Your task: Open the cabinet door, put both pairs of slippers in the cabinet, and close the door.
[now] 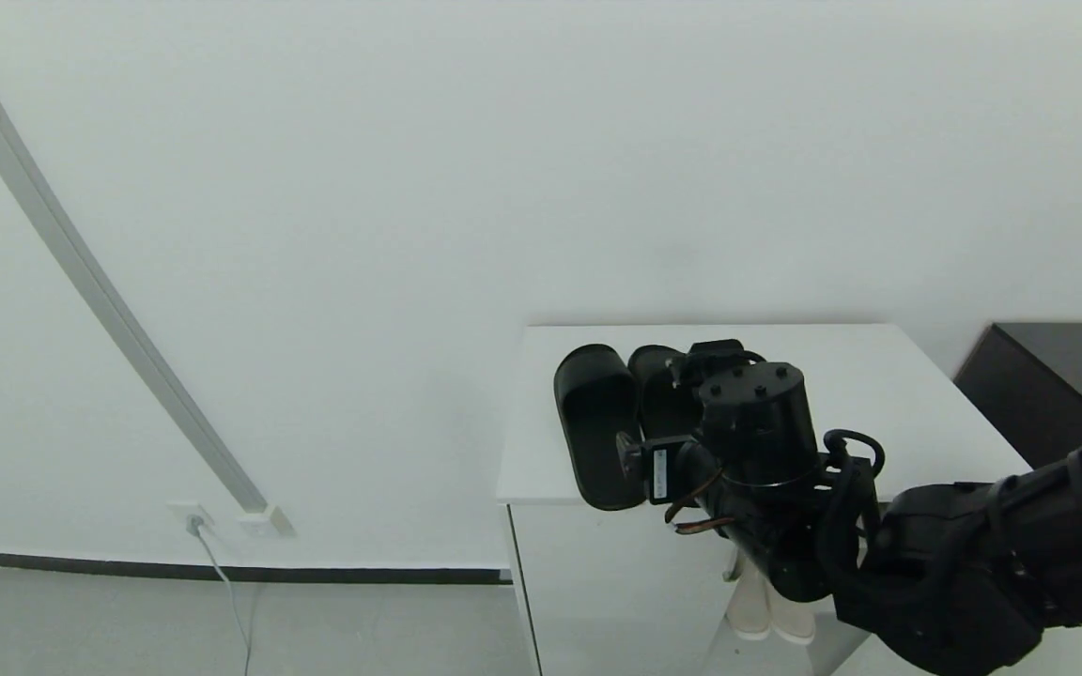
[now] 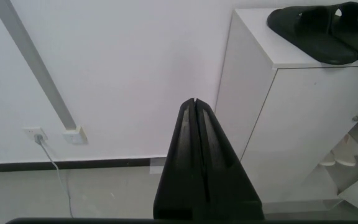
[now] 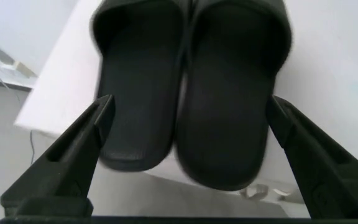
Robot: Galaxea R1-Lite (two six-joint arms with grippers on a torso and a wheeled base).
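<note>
Head view: a pair of black slippers (image 1: 597,422) lies side by side on the white cabinet (image 1: 888,394), at the front left corner of its top. The slipper nearer the left edge overhangs the front edge. The right arm (image 1: 757,451) sits over the pair from the right. Lower down, a white pair of slippers (image 1: 771,610) stands inside the cabinet's open compartment.

Left wrist view: the left gripper (image 2: 194,106) has its fingers pressed together with nothing between them. It hangs off the cabinet's left side, above the floor. The black slippers show on the cabinet top, near its front edge. A wall socket (image 2: 33,134) with a cable sits low on the wall.

Right wrist view: the right gripper (image 3: 191,104) is spread wide, with one finger outside each slipper of the black pair, and grips nothing. The two slippers touch along their inner sides, and their ends poke past the front edge of the cabinet top.
</note>
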